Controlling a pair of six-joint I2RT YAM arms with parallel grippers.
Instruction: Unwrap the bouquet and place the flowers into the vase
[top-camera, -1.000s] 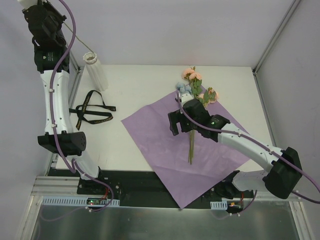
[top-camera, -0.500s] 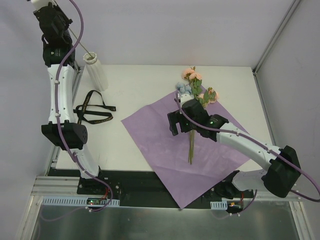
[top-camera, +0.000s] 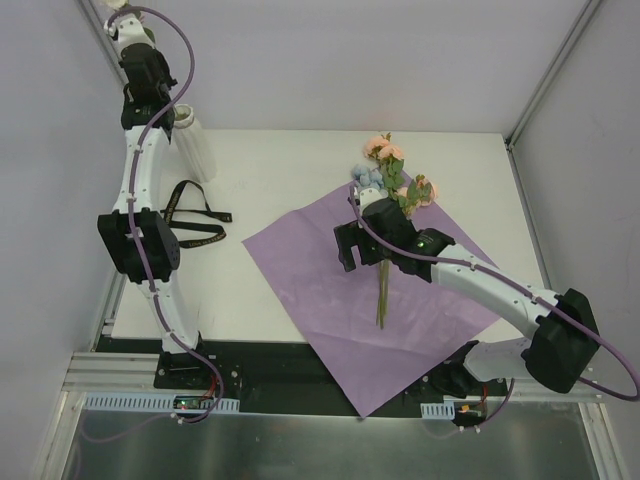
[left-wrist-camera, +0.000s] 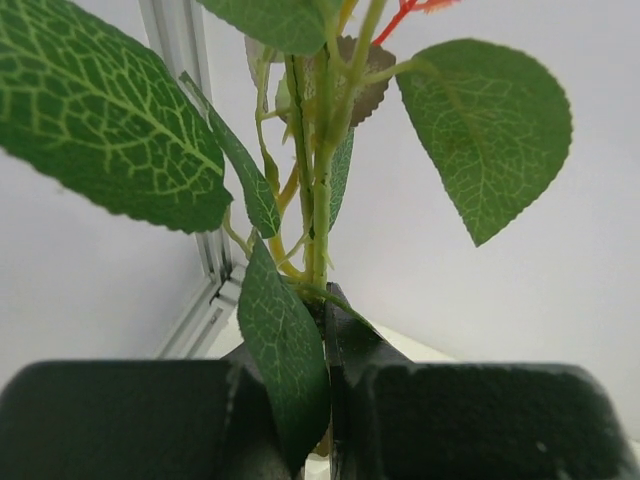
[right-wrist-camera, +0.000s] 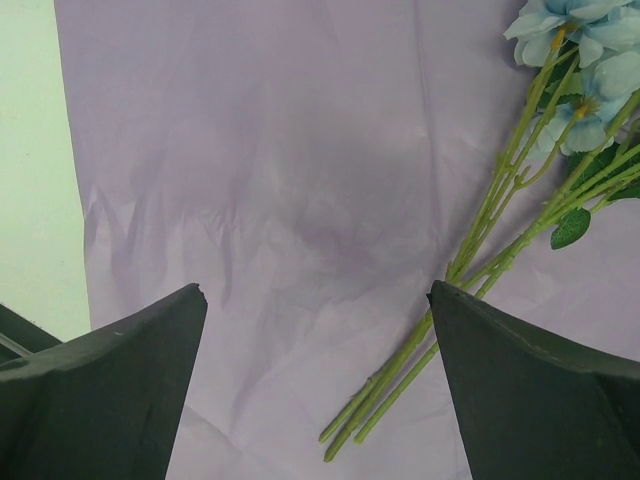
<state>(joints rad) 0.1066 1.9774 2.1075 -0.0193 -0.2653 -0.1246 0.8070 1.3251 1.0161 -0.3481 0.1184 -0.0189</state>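
- Left jaws: clamped on a leafy stem (left-wrist-camera: 320, 200) that stands upright between them. They are high up, with the vase (top-camera: 200, 150) near and lower.
- Right jaws: spread wide, holding nothing, over the purple paper (right-wrist-camera: 250, 200).
- Flowers (right-wrist-camera: 500, 220): lying on the paper, stem ends between the right jaws.
- Ribbon (top-camera: 185, 225): on the counter (top-camera: 280, 170), apart from both.

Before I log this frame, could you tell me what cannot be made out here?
Bloom on the stem in the left gripper: left wrist view, cut off at top edge.
Ribbon lettering: top view, too small.
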